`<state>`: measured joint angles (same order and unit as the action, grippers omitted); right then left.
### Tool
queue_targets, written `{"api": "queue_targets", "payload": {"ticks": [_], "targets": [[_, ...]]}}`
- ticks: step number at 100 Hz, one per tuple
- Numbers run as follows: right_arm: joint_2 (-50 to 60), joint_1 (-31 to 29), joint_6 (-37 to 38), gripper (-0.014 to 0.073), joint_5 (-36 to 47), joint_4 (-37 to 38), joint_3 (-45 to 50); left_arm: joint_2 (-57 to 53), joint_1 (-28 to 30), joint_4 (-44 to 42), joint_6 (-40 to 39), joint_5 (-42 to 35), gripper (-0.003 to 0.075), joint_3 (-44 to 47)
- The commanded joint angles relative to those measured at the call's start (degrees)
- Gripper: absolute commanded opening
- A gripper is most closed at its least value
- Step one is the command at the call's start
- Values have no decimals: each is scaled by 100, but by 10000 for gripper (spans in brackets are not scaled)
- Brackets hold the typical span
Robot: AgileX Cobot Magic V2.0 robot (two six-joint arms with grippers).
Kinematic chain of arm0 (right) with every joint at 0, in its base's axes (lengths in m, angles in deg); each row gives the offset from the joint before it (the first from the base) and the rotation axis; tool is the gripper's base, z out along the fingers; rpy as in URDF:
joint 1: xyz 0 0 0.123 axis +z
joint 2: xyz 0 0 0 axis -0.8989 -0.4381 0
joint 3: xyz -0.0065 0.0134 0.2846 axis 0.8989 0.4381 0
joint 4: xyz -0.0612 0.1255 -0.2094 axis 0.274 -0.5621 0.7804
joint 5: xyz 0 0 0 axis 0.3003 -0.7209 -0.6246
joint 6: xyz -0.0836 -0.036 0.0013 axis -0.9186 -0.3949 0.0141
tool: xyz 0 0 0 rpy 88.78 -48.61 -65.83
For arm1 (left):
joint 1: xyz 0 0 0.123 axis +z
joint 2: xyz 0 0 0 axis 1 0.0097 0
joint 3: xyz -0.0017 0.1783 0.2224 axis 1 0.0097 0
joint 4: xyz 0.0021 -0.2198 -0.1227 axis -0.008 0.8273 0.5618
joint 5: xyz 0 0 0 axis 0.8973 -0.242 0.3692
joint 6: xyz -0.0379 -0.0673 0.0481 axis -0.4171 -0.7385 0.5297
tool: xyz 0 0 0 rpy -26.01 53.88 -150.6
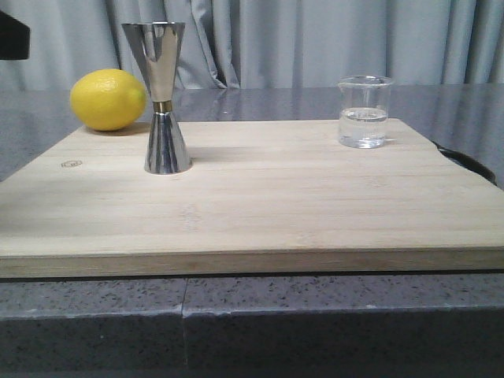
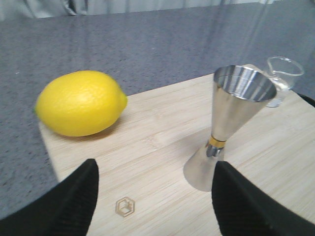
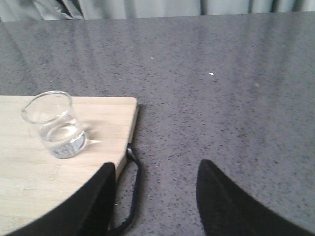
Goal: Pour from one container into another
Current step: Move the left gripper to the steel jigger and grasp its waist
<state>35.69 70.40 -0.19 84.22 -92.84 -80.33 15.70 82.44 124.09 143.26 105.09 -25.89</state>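
Nothing poured yet: beaker (image 1: pixel 365 112) at 2 o'clock holds liquid; jigger (image 1: pixel 164 98) at 10 untouched. Left gripper (image 2: pixel 155 196) and right gripper (image 3: pixel 156 196) gape, empty.

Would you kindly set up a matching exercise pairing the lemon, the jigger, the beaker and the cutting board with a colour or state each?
Things:
1. lemon
2. jigger
3. beaker
4. cutting board

Descriptions:
A. clear glass, partly filled with clear liquid
B. pale wood, lying flat
C. yellow, at the board's far left corner
D. shiny steel, standing upright

Pairs: 1-C, 2-D, 3-A, 4-B
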Motion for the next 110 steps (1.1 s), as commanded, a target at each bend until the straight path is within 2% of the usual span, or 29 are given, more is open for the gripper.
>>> {"api": "queue_targets", "payload": {"ticks": [1, 16, 38, 50, 67, 88, 110], "targets": [[-184, 304, -77, 341, 852, 133, -48, 334, -1, 831, 850, 743, 461, -185], [-466, 522, -77, 341, 1145, 187, -17, 1003, -1, 831, 1274, 1500, 461, -185], [-812, 532, -77, 341, 1399, 187, -17, 1872, -1, 831, 1996, 2520, 461, -287], [-899, 532, -77, 341, 1489, 187, -17, 2165, -1, 831, 2328, 2768, 461, -484], [-899, 532, -77, 341, 1498, 187, -17, 2502, -1, 831, 2325, 2816, 461, -885], [-899, 532, -77, 341, 1578, 187, -17, 2858, -1, 831, 2464, 3246, 461, -1240], [-899, 532, -77, 341, 1762, 187, -17, 3224, -1, 831, 2477, 3604, 461, -1324]]}}
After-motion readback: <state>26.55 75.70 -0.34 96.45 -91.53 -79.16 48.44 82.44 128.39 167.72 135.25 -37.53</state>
